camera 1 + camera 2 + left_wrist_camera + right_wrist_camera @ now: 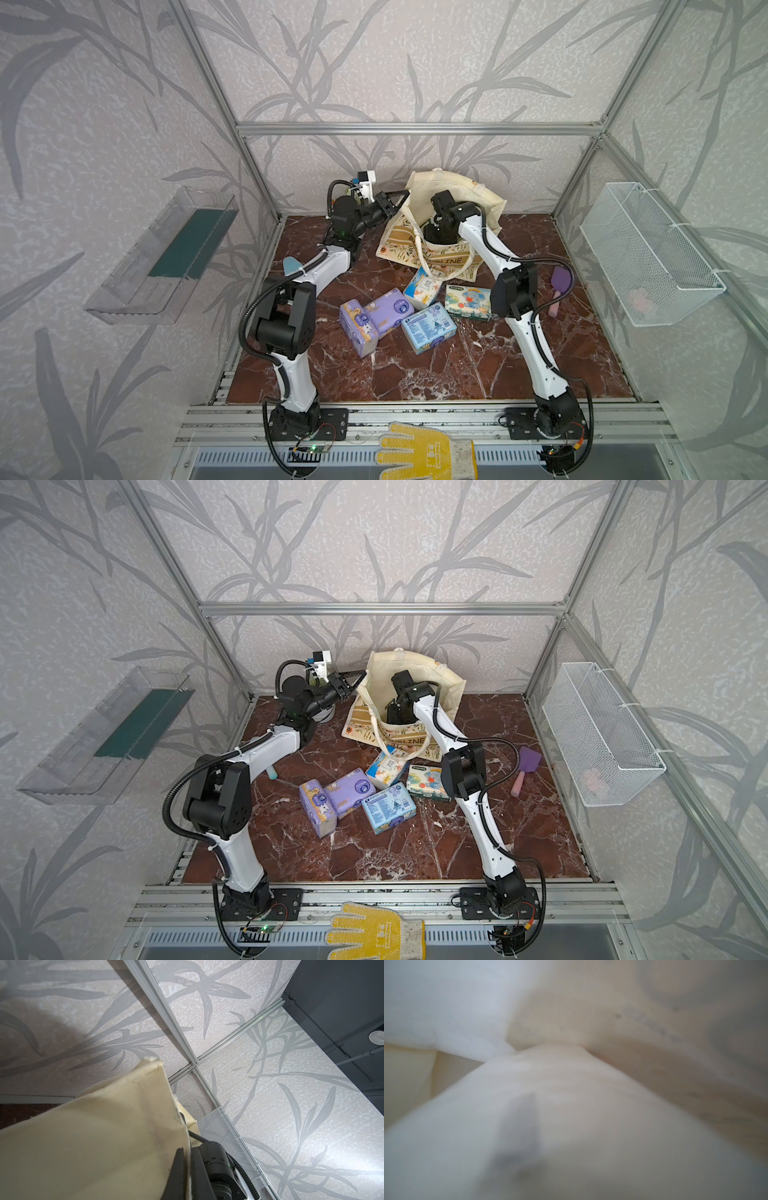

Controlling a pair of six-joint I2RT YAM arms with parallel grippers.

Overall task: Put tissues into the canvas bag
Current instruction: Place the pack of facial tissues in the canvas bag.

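Cream canvas bag (457, 189) standing open close to the far edge of the table (415, 374), about midway along it. Plain cream back panel upright; front panel with a tan striped band, lettering ending "LINE", small flower prints, and white looped handles drooping forward.

Left gripper (397, 200) at the bag's left rim, jaws closed tight on the fabric. In the left wrist view, cream cloth pinched between two dark fingers (178, 1174).

Right gripper (435, 237) reaching down into the bag's mouth, fingertips hidden by cloth; spread or closed, cannot tell. Right wrist view filled with blurred cream fabric.

Five tissue packs around the table's middle, on the near side of the bag and apart from both grippers:
- upright purple pack (358, 328), touching a flat purple pack (388, 309)
- blue-white pack (428, 328), just beside them
- elephant pack (467, 301), just right of the blue-white pack
- tilted white-and-blue pack (422, 286), just beside the bag's front, under the handles
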